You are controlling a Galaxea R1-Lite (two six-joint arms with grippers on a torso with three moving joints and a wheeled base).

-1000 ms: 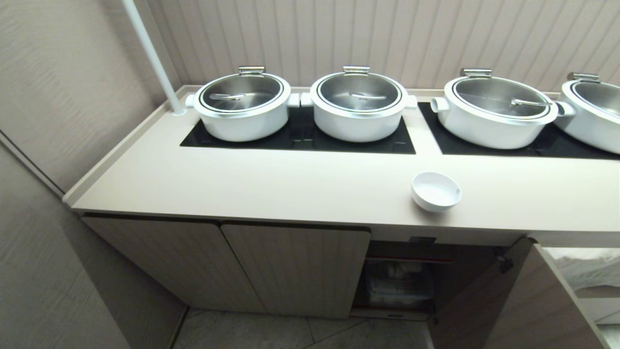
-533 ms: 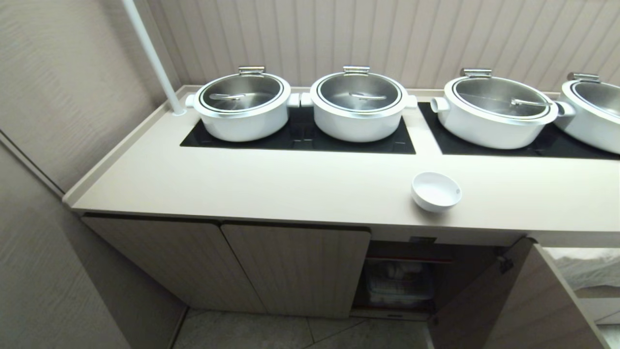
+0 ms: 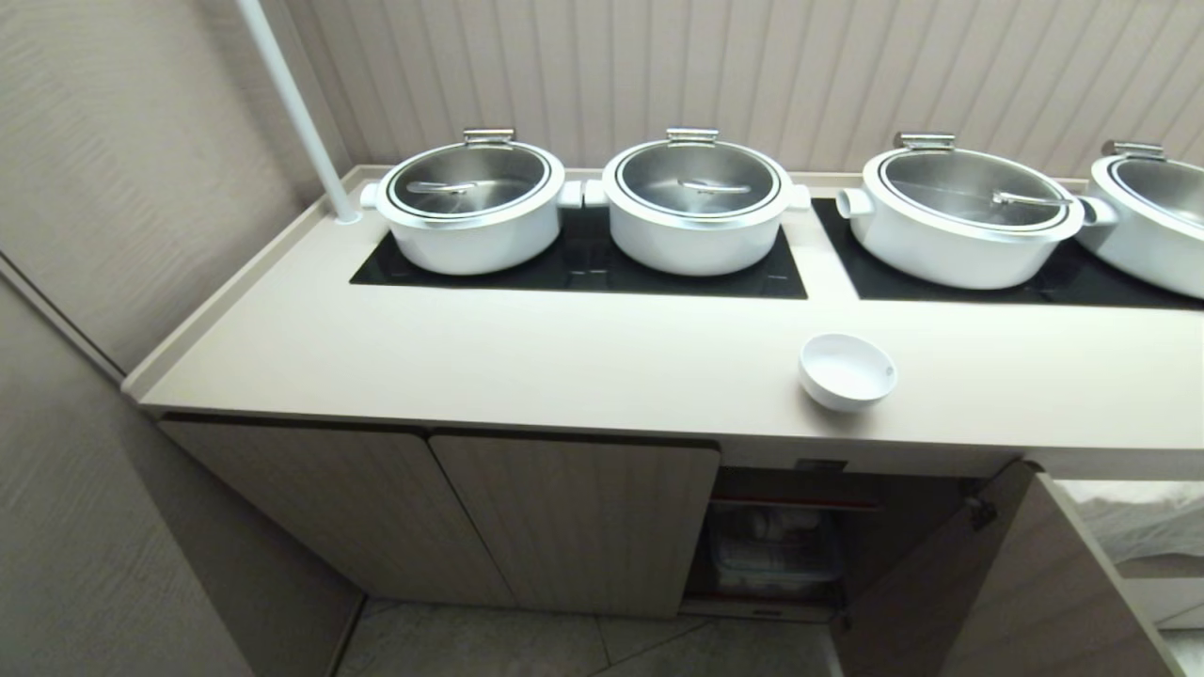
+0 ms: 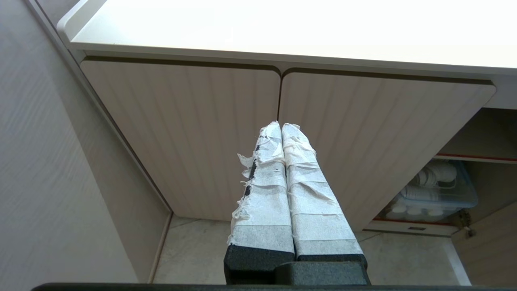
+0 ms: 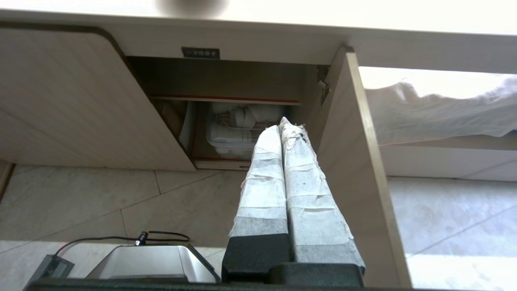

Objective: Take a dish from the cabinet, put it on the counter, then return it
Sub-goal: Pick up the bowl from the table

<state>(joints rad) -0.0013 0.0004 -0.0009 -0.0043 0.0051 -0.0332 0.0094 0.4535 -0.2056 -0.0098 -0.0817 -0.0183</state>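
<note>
Bowl [image 3: 847, 371], glossy white, round, sits on smooth beige counter [image 3: 564, 367] above open ribbed cabinet [image 3: 574, 517]. Both tape-wrapped grippers, left gripper [image 4: 281, 124] and right gripper [image 5: 281, 123], low, jaws pressed together, empty. Shelf bin [image 5: 230, 139] contents indistinct.

Ribbed beige wall [image 3: 752, 75], tiled floor [image 3: 564, 649]

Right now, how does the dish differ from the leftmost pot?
The dish is small, open and empty; the leftmost pot is far larger and covered by a glass lid. The dish sits on bare counter near the front edge; the pot sits on the black cooktop panel behind. Both are white, round and upright.
</note>
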